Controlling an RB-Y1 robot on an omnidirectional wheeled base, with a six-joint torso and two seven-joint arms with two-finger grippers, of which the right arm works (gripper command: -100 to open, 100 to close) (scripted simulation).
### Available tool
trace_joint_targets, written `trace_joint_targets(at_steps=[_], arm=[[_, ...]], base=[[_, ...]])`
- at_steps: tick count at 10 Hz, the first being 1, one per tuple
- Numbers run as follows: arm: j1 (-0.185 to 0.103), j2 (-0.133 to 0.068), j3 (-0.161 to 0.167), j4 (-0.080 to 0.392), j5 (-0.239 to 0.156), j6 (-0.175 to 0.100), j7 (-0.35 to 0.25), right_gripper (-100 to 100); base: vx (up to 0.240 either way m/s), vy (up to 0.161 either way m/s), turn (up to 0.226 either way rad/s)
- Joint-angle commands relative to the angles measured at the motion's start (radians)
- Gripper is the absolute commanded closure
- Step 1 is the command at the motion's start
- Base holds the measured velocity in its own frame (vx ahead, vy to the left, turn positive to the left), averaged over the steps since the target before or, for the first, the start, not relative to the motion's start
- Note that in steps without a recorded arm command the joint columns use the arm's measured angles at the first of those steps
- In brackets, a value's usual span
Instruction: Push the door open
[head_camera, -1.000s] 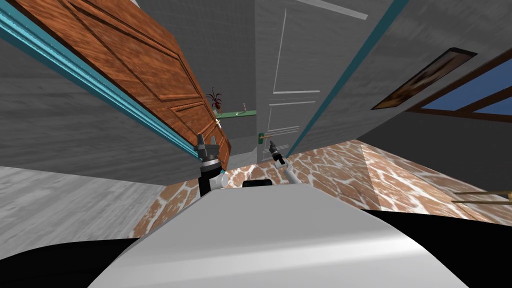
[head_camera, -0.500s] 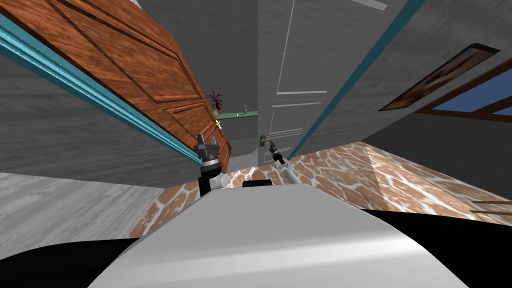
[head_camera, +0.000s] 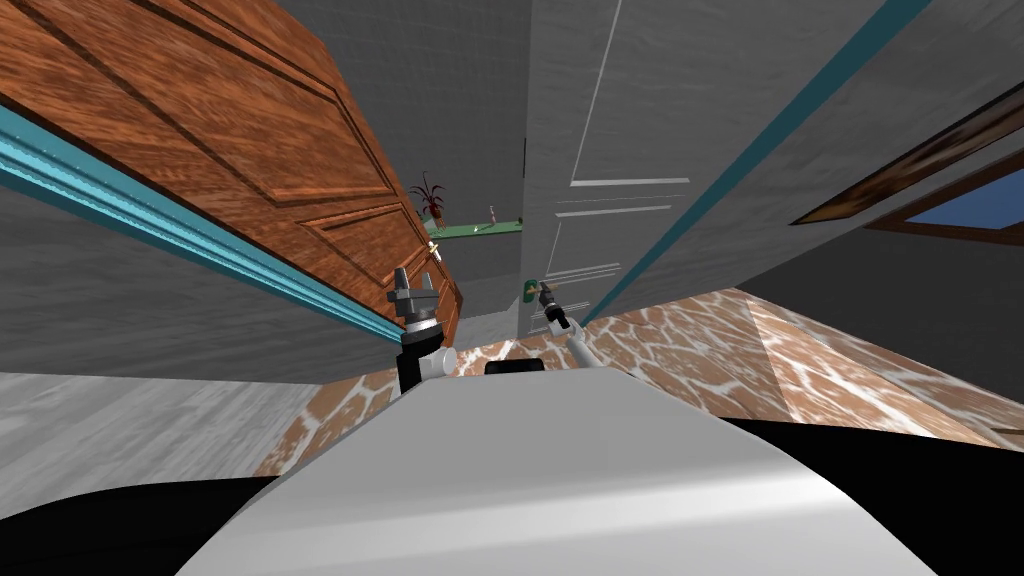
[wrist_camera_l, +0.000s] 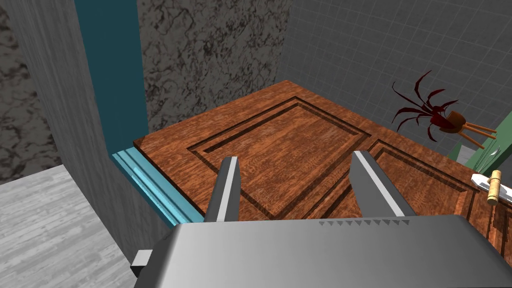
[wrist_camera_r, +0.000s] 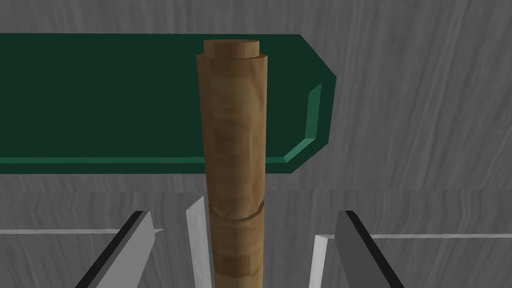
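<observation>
Grey door (head_camera: 610, 120) straight ahead, top cut off. Brown handle (wrist_camera_r: 235, 125) on green plate (wrist_camera_r: 100, 100) at the door's edge, between right gripper (wrist_camera_r: 255, 220) fingers. Spread wide, not squeezing. Handle's near end hidden. Left gripper (wrist_camera_l: 296, 157) open, empty, facing brown door (wrist_camera_l: 280, 135).

The shelf (head_camera: 480, 229) lies between left door (head_camera: 250, 150) and right door (head_camera: 610, 240).

A home hallway: panelled wooden door (head_camera: 250, 150), grey door (head_camera: 600, 230), potted plant (head_camera: 430, 198), framed picture (head_camera: 900, 165).
</observation>
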Motion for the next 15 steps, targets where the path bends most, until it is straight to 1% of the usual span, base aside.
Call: trace_joint_targets(at_steps=[1,2,7,8,10,13,15], arm=[[0.0,0.0,0.0,0.0,0.0,0.0,0.0,-100],[0.0,0.0,0.0,0.0,0.0,0.0,0.0,100],[0.0,0.0,0.0,0.0,0.0,0.0,0.0,100],[-0.007,-0.001,-0.016,0.003,-0.002,0.001,0.005,100],[-0.008,-0.001,-0.028,0.006,-0.004,0.001,0.009,100],[-0.013,-0.001,-0.06,0.016,-0.009,0.001,0.019,100],[-0.016,-0.001,-0.086,0.024,-0.013,0.001,0.028,100]], base=[[0.075,-0.007,0.007],[-0.009,0.003,-0.005],[-0.006,0.0,0.003],[0.092,0.048,-0.04],[0.151,0.072,-0.043],[0.18,0.069,-0.043],[0.181,0.139,-0.078]])
